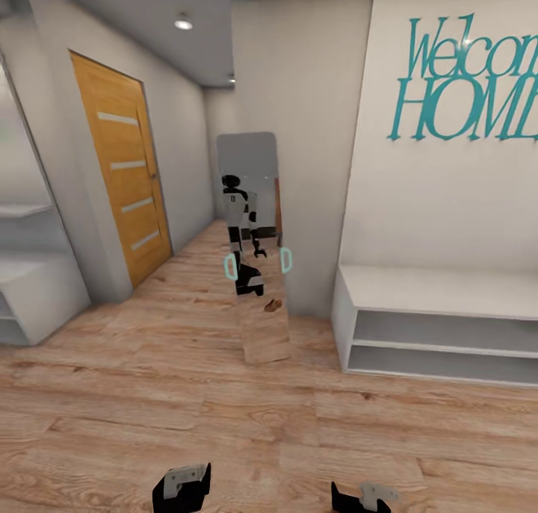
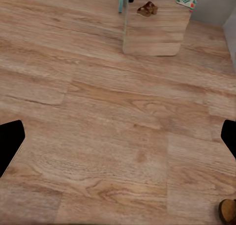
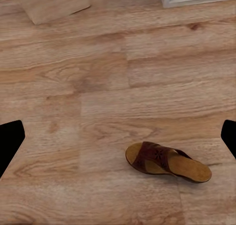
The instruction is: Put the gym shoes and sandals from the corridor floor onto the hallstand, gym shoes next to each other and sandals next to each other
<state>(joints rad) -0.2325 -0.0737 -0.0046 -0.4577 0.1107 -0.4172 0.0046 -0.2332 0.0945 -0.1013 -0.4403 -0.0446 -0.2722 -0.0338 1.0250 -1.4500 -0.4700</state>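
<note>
The left pincer [image 1: 181,487] is seen with its jaws spread wide, nothing between them; warm brown wood-grain plank floor [image 2: 118,136] lies below, and a tall leaning mirror [image 1: 254,244] stands well ahead. The right pincer [image 1: 362,496] is likewise parted and empty. Just beneath and ahead of it, a dark maroon-brown slip-on sandal with a tan cork footbed [image 3: 167,162] lies flat. It is judged light, with a stiff sole; a hold across the wide patterned strap seems best. The pale-grey hallstand [image 1: 441,293] stands beyond, to the right.
</note>
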